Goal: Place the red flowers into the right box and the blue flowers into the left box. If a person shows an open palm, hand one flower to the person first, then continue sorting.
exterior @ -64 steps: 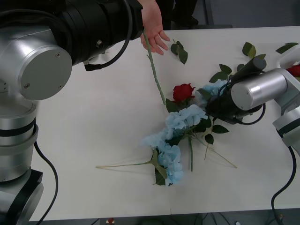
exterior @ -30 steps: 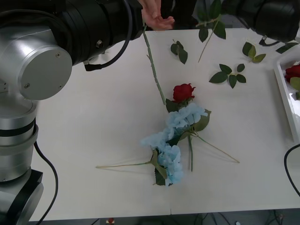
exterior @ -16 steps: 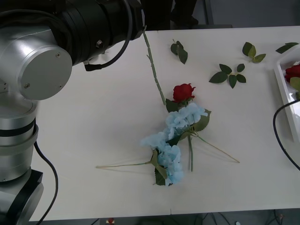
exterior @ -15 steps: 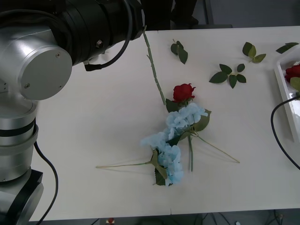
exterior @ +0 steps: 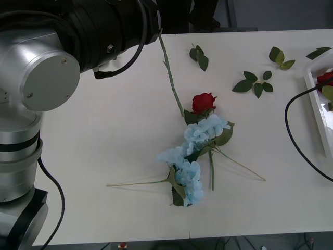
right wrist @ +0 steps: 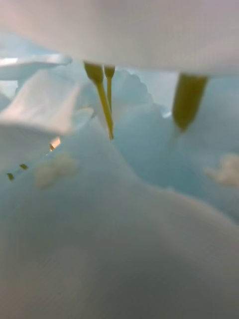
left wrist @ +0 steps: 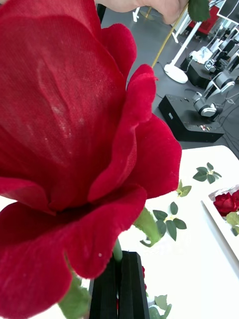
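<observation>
The left gripper (left wrist: 118, 284) is pinching a red rose (left wrist: 74, 124) by its stem, black fingers shut tight. The right gripper is shut, with pale blue petals (right wrist: 119, 199) pressing against its camera. One rose (exterior: 203, 102) and the blue flowers (exterior: 193, 151) are lying mid-table, tangled – lifting one risks dragging another. The right box (exterior: 315, 99) is sitting at the table's edge.

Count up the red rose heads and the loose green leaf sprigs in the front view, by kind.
Red artificial rose heads: 2, one on the white table, one in the white plastic box.
Loose green leaf sprigs: 4.
Total: 6.
</observation>
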